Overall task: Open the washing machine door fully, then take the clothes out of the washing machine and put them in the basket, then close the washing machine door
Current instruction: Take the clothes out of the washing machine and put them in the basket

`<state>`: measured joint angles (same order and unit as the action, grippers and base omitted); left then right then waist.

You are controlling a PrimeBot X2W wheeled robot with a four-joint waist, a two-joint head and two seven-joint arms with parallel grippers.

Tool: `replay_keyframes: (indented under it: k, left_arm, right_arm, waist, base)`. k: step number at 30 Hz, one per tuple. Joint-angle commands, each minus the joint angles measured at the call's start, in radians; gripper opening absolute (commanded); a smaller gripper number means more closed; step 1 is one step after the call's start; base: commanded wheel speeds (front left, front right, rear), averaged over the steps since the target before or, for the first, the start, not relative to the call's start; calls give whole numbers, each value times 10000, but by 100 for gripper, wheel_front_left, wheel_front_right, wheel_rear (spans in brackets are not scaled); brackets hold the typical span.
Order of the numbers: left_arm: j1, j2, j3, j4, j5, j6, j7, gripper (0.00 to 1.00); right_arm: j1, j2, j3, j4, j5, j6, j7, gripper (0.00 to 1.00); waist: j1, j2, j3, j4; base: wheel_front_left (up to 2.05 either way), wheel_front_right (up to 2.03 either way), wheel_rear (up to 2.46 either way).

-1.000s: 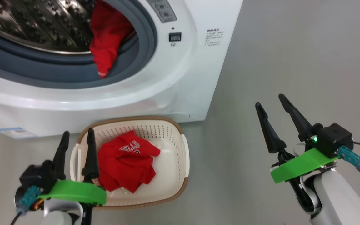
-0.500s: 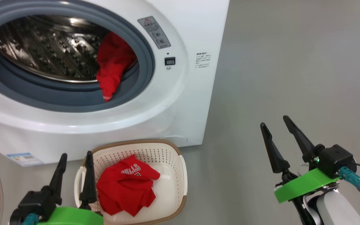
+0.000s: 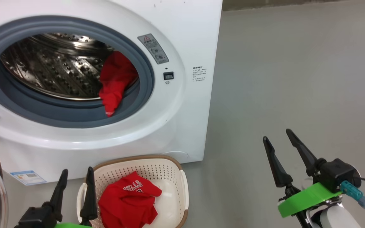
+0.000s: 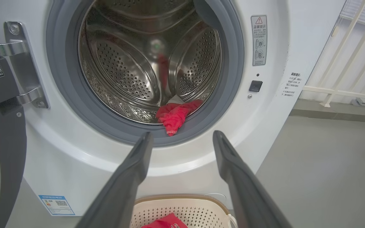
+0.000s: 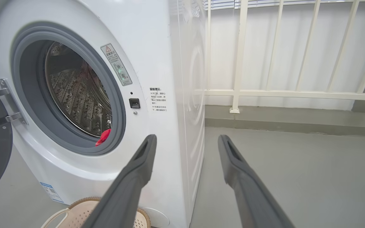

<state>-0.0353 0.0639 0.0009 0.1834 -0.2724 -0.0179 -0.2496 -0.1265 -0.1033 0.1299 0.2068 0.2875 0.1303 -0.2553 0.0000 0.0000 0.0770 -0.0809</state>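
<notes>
My head camera is looking steeply down on the big white front-loading washing machine [image 3: 185, 25] and cream perforated plastic basket [image 3: 169, 173], while both wrist cameras are facing the machine's perforated steel drum [image 4: 122, 69] from low, the right one obliquely.

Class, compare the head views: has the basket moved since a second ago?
No. The basket still sits before the washing machine, near its lower right corner; only the camera moved.

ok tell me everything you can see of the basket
The basket is a small cream plastic tub, a rounded rectangle with perforated walls, a brown woven-look rim and white side handles. It stands upright on the grey floor, right in front of the washing machine, below its opening. One crumpled red garment with white lettering lies inside, leaving the right part bare.
</notes>
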Motion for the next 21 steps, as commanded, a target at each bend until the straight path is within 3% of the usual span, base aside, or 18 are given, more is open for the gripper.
replay_keyframes:
  k: [1,21]
  left_arm:
    - [-26,84,386,-298,68,29,-122,100]
    - [485,82,329,-368,-61,217,-114,100]
  right_arm:
    - [35,-16,127,-264,-91,4,-65,100]
    - [331,-4,259,-156,28,4,-65,100]
  waist:
    - [0,0,-133,17]
    - [0,0,-698,-30]
  base:
    - [0,0,0]
    - [0,0,0]
